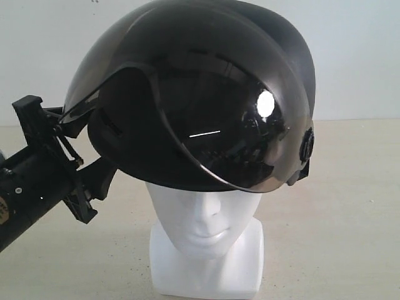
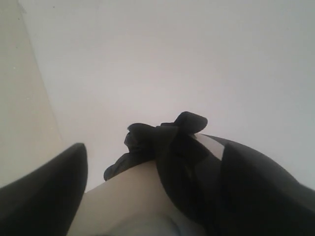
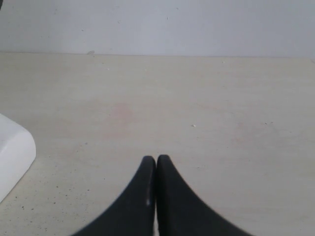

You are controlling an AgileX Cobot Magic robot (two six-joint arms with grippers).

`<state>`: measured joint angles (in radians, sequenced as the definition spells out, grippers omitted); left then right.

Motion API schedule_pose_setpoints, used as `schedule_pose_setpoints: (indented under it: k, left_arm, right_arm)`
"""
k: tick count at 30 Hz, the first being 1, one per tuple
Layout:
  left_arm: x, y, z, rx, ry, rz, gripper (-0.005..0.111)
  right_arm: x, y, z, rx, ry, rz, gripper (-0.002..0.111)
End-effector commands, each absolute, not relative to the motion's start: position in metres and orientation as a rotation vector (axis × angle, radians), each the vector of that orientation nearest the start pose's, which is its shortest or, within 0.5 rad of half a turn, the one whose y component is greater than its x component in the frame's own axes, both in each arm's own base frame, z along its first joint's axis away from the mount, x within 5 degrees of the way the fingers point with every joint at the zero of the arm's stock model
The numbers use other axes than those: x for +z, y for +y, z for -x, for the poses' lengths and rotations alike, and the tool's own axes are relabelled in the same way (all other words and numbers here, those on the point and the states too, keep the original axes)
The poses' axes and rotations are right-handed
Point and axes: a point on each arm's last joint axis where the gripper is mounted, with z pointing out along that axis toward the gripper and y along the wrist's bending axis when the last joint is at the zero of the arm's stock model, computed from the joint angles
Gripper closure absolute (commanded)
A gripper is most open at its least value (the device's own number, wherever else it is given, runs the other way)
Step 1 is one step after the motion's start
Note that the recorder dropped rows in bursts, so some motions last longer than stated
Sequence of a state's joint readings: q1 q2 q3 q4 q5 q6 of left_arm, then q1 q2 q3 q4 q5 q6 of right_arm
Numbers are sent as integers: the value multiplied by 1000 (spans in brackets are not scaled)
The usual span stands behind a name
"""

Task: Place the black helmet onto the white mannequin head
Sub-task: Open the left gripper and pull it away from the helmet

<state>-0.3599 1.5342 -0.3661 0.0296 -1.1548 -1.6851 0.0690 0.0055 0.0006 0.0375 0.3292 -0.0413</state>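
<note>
Nearly done by the looks of it. The black helmet [image 1: 206, 94] is perched, tilted, on top of the white mannequin head [image 1: 203, 215], with the face left showing. Its lower rim seems to be free of the open left gripper [image 1: 103, 175] jaws. The right gripper [image 3: 156, 167] is parked over the bench [image 3: 221, 108], jaws pressed together on nothing. Backing the left gripper away is yet to be done.

No text, brand, number or sign can be read in any view. The black helmet [image 1: 250, 50] and the white mannequin head [image 1: 206, 219] bear no legible marking. On the left arm [image 1: 28, 181], at the lower left edge of the exterior view, a small pale mark is too small to read.
</note>
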Motion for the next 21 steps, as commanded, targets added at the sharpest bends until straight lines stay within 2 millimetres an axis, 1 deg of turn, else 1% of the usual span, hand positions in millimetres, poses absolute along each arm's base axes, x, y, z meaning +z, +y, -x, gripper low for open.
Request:
schedule_pose_setpoints:
  k: [1,3,5,7,9,10,12,14,16,17,18,21]
  left_arm:
    - [196,-88,-233,-1541,1419,1035,36]
    - [190,-85,-227,-1528,1426,1054,36]
    - [180,-80,-216,-1490,1452,1077,36]
    - [170,-73,-201,-1449,1478,1097,36]
    - [158,-67,-186,-1387,1542,1110,36]
    - [150,-63,-175,-1345,1588,1123,36]
    - [142,-58,-160,-1302,1640,1144,36]
    - [143,-59,-159,-1296,1667,1078,36]
    - [148,-70,-153,-1366,1762,926,36]
    - [149,-72,-151,-1379,1771,894,36]
    - [151,-72,-151,-1369,1772,868,36]
    - [155,-70,-150,-1355,1758,867,36]
  right_arm:
    - [184,5,-54,58,1804,79,108]
    - [184,5,-54,58,1804,79,108]
    - [184,5,-54,58,1804,79,108]
    - [184,5,-54,58,1804,79,108]
    - [184,5,-54,58,1804,79,108]
    - [184,5,-54,58,1804,79,108]
    - [184,5,-54,58,1804,79,108]
    - [184,5,-54,58,1804,79,108]
    - [184,5,-54,58,1804,79,108]
    - [184,5,-54,58,1804,79,108]
    - [184,5,-54,58,1804,79,108]
    - [184,5,-54,58,1804,79,108]
